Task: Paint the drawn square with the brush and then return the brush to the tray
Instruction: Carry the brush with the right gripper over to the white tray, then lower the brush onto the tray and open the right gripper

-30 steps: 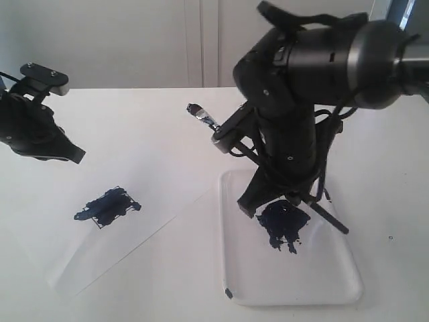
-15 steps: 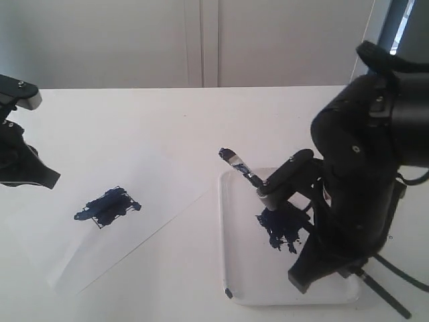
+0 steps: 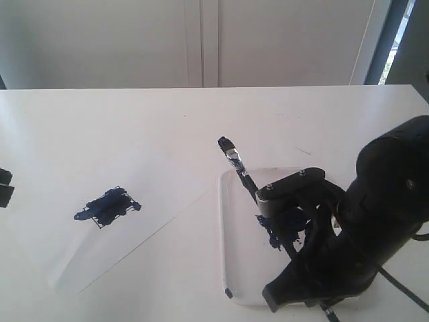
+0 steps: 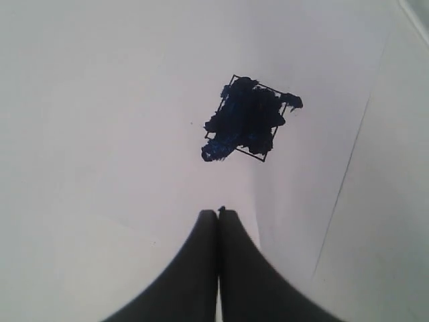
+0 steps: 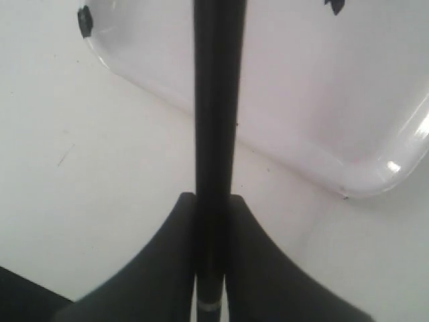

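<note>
The brush point(image 3: 238, 165) slants over the tray point(image 3: 223, 221), its blue-stained bristles poking past the tray's far left corner. My right gripper point(image 5: 214, 199) is shut on the brush's black handle point(image 5: 216, 100), which runs from the jaws across the tray's near rim point(image 5: 375, 178). In the exterior view the right arm point(image 3: 362, 235) hides those jaws. The drawn square point(image 3: 107, 206), smeared dark blue, lies on the paper at the left. My left gripper point(image 4: 218, 213) hangs shut and empty short of the square point(image 4: 247, 117). Only a sliver of it shows at the exterior view's left edge point(image 3: 3, 188).
A dark blue paint blotch point(image 3: 281, 225) marks the tray's middle, partly behind the right arm. The white paper sheet point(image 3: 147, 181) lies flat on the white table, its edge point(image 4: 348, 168) running close to the tray. A small dark spot point(image 5: 84, 20) sits at a tray corner.
The right arm has swung down toward the near right with the brush, bringing it low over the tray. The left arm has drawn back left, almost out of the exterior view.
</note>
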You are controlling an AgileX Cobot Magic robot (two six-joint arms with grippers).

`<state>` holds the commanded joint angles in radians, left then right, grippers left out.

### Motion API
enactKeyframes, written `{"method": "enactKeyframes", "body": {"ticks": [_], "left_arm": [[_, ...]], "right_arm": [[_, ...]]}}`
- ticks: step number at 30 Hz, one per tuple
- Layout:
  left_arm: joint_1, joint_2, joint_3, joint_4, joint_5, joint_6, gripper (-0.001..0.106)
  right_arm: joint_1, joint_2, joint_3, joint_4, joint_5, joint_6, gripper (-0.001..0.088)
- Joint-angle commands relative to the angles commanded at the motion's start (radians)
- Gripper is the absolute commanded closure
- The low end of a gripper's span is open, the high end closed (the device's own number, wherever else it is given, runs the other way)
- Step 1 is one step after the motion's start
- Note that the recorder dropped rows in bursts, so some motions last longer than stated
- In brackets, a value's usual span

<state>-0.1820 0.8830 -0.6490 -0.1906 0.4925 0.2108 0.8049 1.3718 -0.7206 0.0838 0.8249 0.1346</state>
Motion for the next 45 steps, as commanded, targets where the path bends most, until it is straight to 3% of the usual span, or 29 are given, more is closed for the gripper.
{"method": "enactKeyframes", "body": {"ticks": [12,21,27,30,33,36,45], "left_arm": [[0.0,-0.237,0.105,-0.04,0.026,-0.058,0.105],[0.0,-0.323,0.168,-0.075,0.057,-0.054,0.105],[0.0,-0.391,0.227,-0.137,0.057,-0.054,0.105],[0.0,-0.407,0.246,-0.157,0.054,-0.054,0.105],[0.0,-0.407,0.246,-0.17,0.051,-0.052,0.105],[0.0,-0.407,0.251,-0.172,0.049,-0.052,0.105],[0.0,-0.407,0.251,-0.172,0.049,-0.052,0.105]], "right_arm": [[0.0,-0.002,0.036,0.105,-0.081,0.005,0.0868],[0.0,0.005,0.048,0.099,0.071,0.055,0.0868],[0.0,0.005,0.141,0.079,0.076,0.184,0.0868],[0.0,0.005,0.143,0.077,0.076,0.212,0.0868],[0.0,0.005,0.141,-0.003,0.048,0.349,0.0868],[0.0,0.005,0.141,-0.006,0.051,0.365,0.0867],[0.0,0.005,0.141,0.011,0.047,0.336,0.0649]]}}
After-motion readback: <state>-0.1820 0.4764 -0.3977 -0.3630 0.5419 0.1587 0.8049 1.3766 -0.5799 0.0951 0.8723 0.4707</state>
